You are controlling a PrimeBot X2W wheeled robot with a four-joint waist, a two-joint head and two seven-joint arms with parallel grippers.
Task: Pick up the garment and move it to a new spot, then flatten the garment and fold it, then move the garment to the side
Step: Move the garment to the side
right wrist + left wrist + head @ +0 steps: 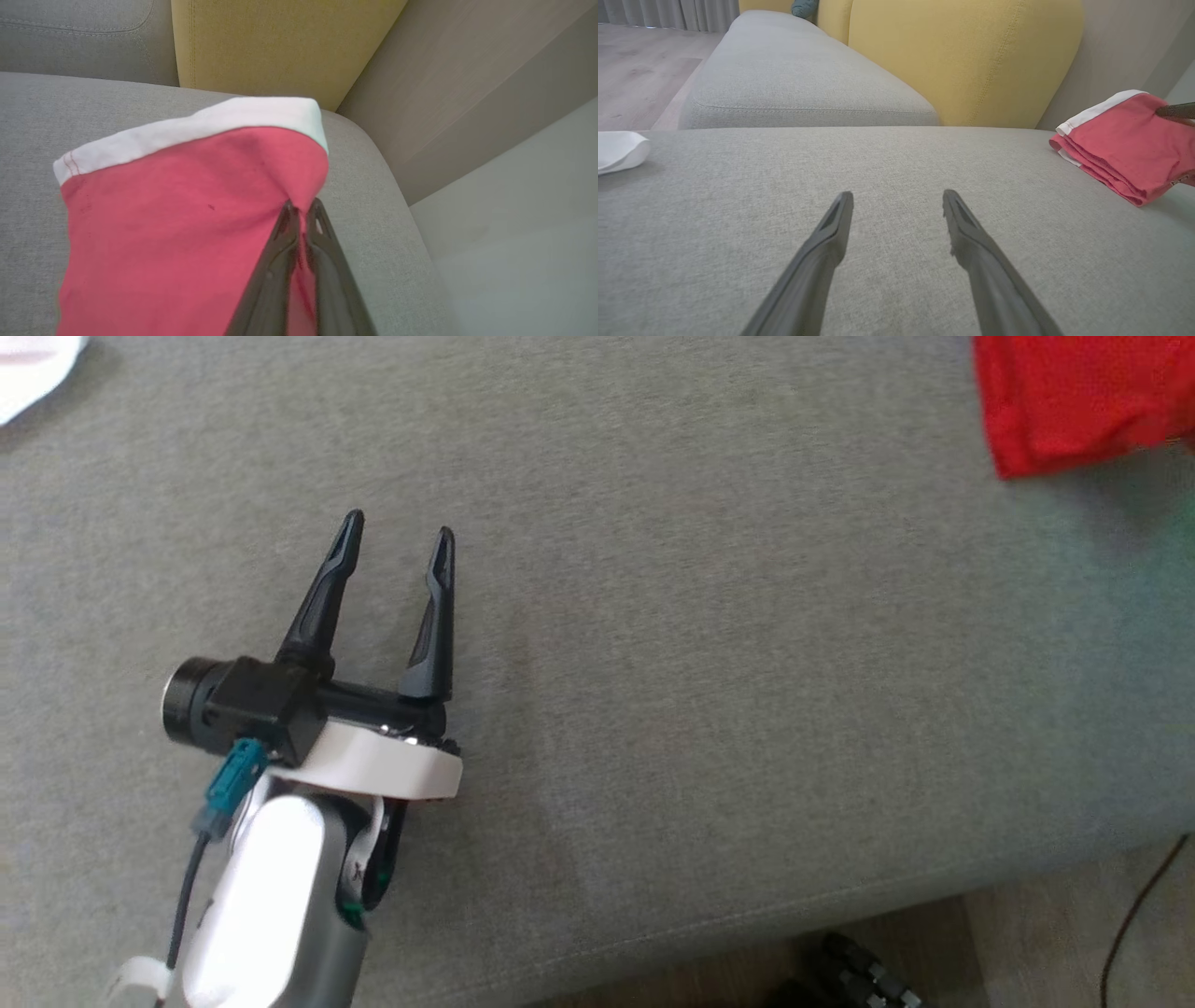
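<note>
Broad bare grey cushion (pixel 709 663) between white cloth (pixel 28 373), far left, and red garment (pixel 1083 401), far right.

Seat cushion (pixel 747 663): plain light grey weave, no pattern, seam stitched in the same grey. Garment (pixel 187 224) on it: red in the head view, coral-pink in the wrist views, with a white hem band and red stitching. Back cushion (pixel 962 60) behind the seat cushion: plain mustard yellow. Cloth (pixel 619 149) at the seat cushion's left end: white. Left gripper (pixel 399 527): black fingers, white wrist shell, teal connector (pixel 229 784). Right gripper (pixel 302 210): dark grey fingers. Floor (pixel 635 70) beside the seat cushion: pale grey-brown wood grain. Wall panel (pixel 467 93): taupe, faint grain.
</note>
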